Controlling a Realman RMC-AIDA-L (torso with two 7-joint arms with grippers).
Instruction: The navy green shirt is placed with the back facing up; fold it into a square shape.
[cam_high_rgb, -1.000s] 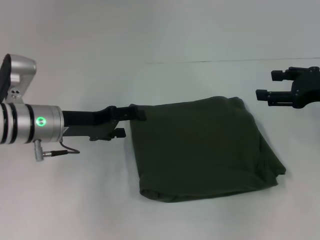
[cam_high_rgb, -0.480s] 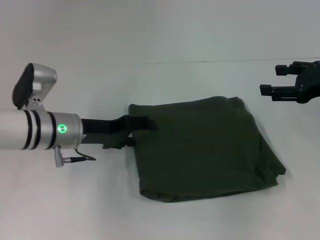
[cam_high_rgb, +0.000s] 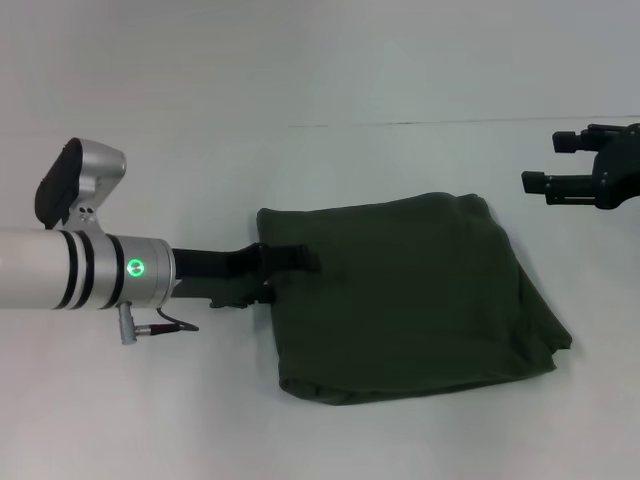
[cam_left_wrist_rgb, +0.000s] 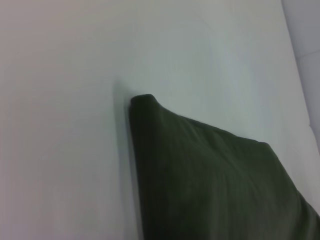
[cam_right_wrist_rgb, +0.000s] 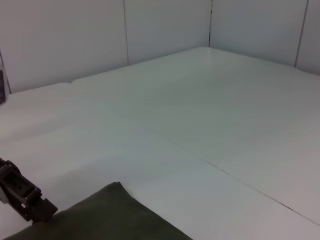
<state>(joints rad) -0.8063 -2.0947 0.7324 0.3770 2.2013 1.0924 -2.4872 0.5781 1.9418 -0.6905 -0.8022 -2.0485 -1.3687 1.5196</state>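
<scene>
Left arm reaches in low from the left, slanting down toward the table. Silver wrist barrel with black bands, a small green light lit on it, a thin cable looped beneath. Left gripper sits at the shirt's left edge, near the far-left corner. One black finger lies on top of the cloth; the other is low at the hem, partly hidden. Whether the fingers actually pinch the fabric I cannot tell.

Right arm held off to the far right, raised clear of the table. Right gripper points left, its two black fingers apart with a clear gap, nothing between them. It is well apart from the shirt.

No writing, brand or label readable anywhere.

Shirt lies mid-table, already folded into a rough square, dark olive, plain. Near edge looks thick and rolled; right side slumps outward a little. The left wrist view shows one corner of the shirt standing slightly proud of the surface.

Table is white, matte, with a thin seam running across it behind the shirt. The right wrist view shows pale panelled walls beyond the table.
</scene>
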